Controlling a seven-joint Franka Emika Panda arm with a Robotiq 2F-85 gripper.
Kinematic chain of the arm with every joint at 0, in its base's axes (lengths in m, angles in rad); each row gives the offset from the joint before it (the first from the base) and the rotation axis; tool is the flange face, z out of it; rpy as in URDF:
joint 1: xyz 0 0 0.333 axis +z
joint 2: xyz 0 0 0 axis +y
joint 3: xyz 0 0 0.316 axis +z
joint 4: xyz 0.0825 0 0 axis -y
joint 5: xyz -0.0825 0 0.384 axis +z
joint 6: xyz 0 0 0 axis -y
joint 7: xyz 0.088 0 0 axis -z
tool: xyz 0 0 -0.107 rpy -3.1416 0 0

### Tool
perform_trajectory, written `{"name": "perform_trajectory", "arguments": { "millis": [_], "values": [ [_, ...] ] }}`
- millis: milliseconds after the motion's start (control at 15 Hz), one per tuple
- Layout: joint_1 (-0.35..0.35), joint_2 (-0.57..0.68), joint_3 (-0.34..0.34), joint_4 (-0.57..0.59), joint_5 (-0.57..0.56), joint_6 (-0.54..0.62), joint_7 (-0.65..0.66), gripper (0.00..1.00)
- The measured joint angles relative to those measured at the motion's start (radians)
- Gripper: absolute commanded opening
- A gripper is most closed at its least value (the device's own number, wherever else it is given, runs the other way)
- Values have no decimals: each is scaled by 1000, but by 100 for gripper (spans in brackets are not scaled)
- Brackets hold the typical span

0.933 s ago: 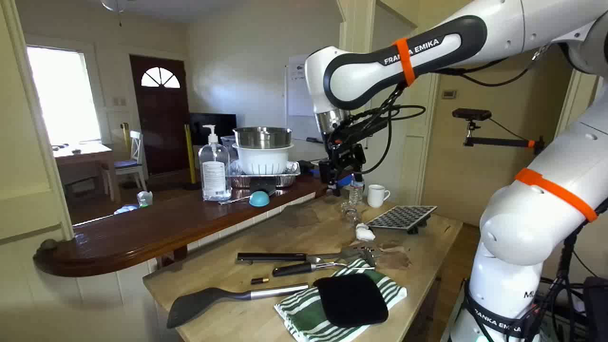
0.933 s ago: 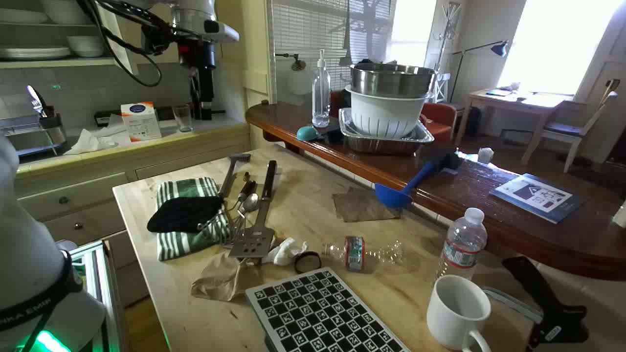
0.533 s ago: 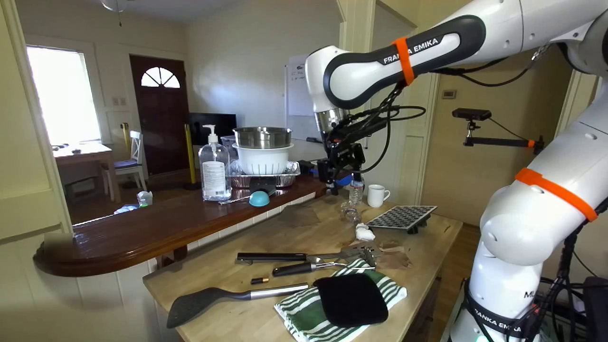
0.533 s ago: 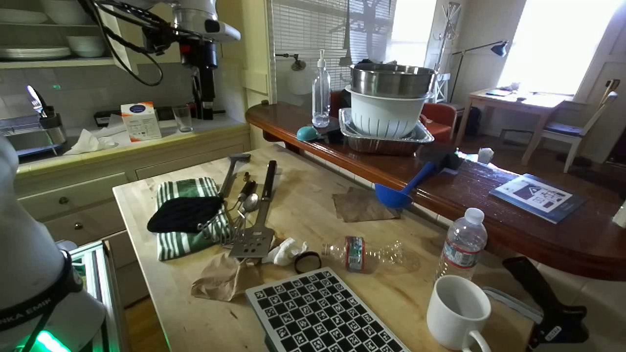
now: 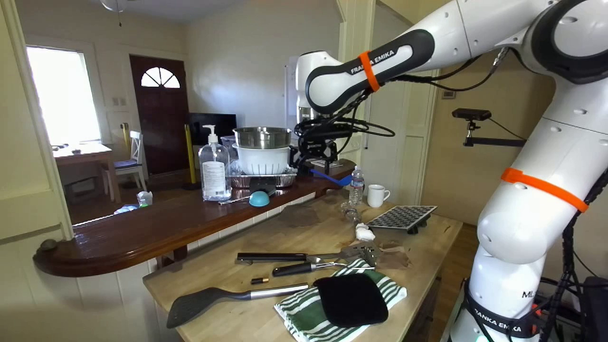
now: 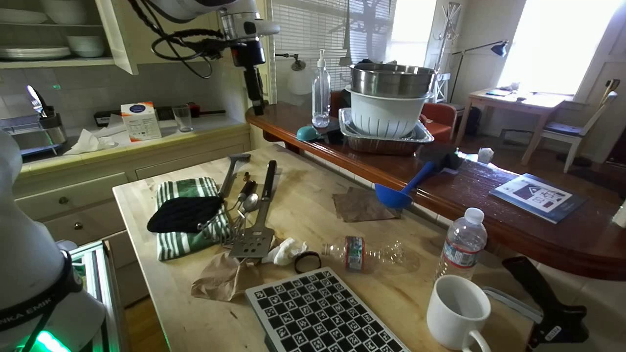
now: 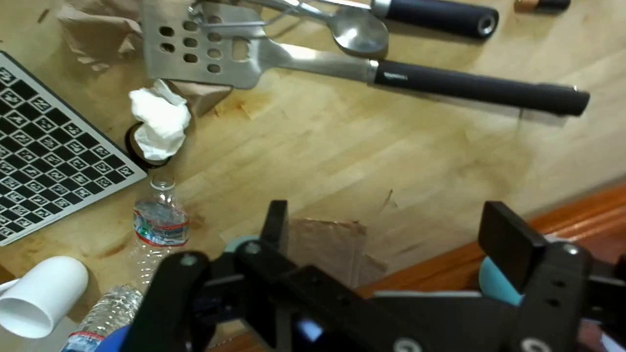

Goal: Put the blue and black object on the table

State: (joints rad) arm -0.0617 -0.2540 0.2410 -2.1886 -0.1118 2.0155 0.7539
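Table (image 6: 303,173), fingers (image 7: 509,239) (spread) now nearer counter (image 5: 156,232)

A home kitchen: in an exterior view, bowls (image 6: 86,47), plates (image 6: 35,53) and drawers (image 6: 93,188) show beyond the gripper (image 6: 257,108); lower than it lie a slotted spatula (image 6: 254,236) and spoon (image 6: 251,202)

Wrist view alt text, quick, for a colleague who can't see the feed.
Open gripper fills the foreground, a light-blue object partly hidden behind it at lower right. Beyond, the table holds a turner, spoon, white wad, checkerboard, bottles and mug.
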Motion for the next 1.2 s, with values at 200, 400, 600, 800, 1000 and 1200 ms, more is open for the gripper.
{"name": "perform_trajectory", "arguments": {
  "millis": [200,400,600,800,1000,1200],
  "values": [
    [-1,121,-3,84,-76,118,184,100],
    [20,247,-14,172,-200,228,349,100],
    [69,363,-51,252,-298,285,432,100],
    [111,446,-86,308,-339,314,452,100],
    [119,463,-93,329,-343,314,454,100],
    [126,462,-102,331,-341,314,452,100]
  ]
}}
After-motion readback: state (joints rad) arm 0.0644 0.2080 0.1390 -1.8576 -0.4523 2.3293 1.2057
